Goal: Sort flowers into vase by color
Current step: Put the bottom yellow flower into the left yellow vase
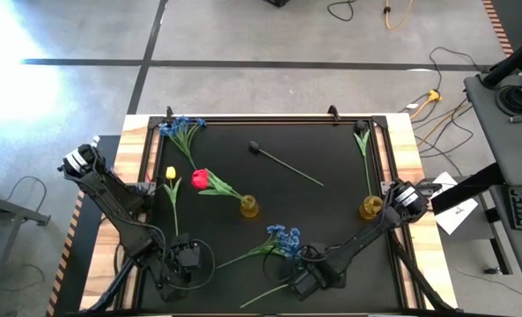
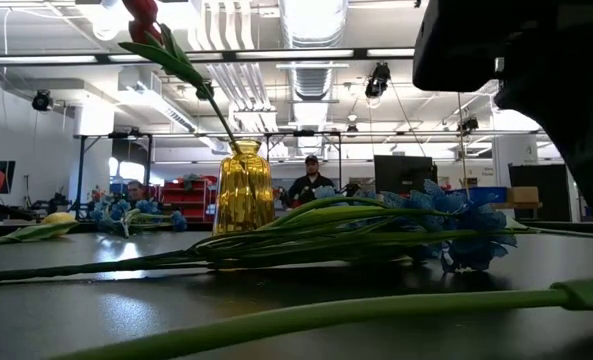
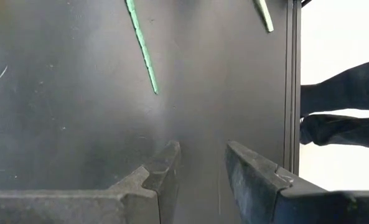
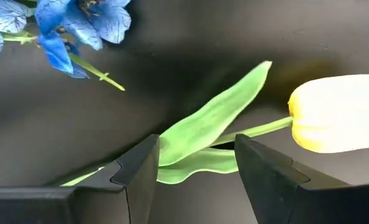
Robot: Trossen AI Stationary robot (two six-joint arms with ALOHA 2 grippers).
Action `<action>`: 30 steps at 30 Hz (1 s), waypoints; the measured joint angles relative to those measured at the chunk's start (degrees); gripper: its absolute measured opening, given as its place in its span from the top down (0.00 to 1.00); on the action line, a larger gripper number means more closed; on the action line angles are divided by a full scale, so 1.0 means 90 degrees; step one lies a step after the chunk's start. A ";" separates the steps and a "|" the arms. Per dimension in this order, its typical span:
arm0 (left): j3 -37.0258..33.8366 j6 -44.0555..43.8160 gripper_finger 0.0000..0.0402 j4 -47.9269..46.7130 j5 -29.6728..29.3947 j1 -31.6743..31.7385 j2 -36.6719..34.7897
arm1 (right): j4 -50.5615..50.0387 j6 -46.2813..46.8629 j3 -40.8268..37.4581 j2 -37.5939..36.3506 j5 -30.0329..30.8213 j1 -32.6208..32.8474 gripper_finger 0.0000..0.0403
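My right gripper [image 1: 306, 280] is open near the table's near edge. In the right wrist view its fingers stand on either side of a yellow tulip's leaves [image 4: 203, 134], just below the bloom [image 4: 340, 112]; its stem [image 1: 265, 295] lies on the table. A blue spray [image 1: 283, 236] lies beside it. A red tulip [image 1: 199, 179] stands with its stem in an amber vase [image 1: 248, 207]. Another yellow tulip [image 1: 171, 173] and another blue spray [image 1: 181, 126] lie at the left. My left gripper [image 1: 187, 261] hovers open over bare table [image 3: 78, 112].
A second amber vase [image 1: 371, 208] stands near the right edge with a green leafy stem [image 1: 363, 141] leaning toward the far edge. A black flower with a thin green stem [image 1: 284, 164] lies in the far middle. A raised frame [image 1: 269, 118] rims the black table. People show in the room beyond.
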 joint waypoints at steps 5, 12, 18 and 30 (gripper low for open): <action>0.0000 0.0002 0.71 0.0000 0.0000 0.0000 0.0000 | -0.0011 0.0004 -0.0001 0.0000 -0.0124 0.0052 0.50; 0.0000 0.0029 0.71 -0.0002 0.0000 0.0000 0.0000 | 0.0055 0.0010 -0.0041 -0.0005 -0.0246 0.0104 0.50; 0.0000 0.0029 0.71 -0.0002 0.0000 0.0000 0.0000 | 0.0090 0.0017 0.0090 -0.0007 -0.0344 0.0243 0.50; 0.0000 0.0080 0.71 -0.0002 0.0000 0.0000 0.0000 | 0.0066 0.0047 -0.0209 -0.0010 -0.0348 0.0267 0.50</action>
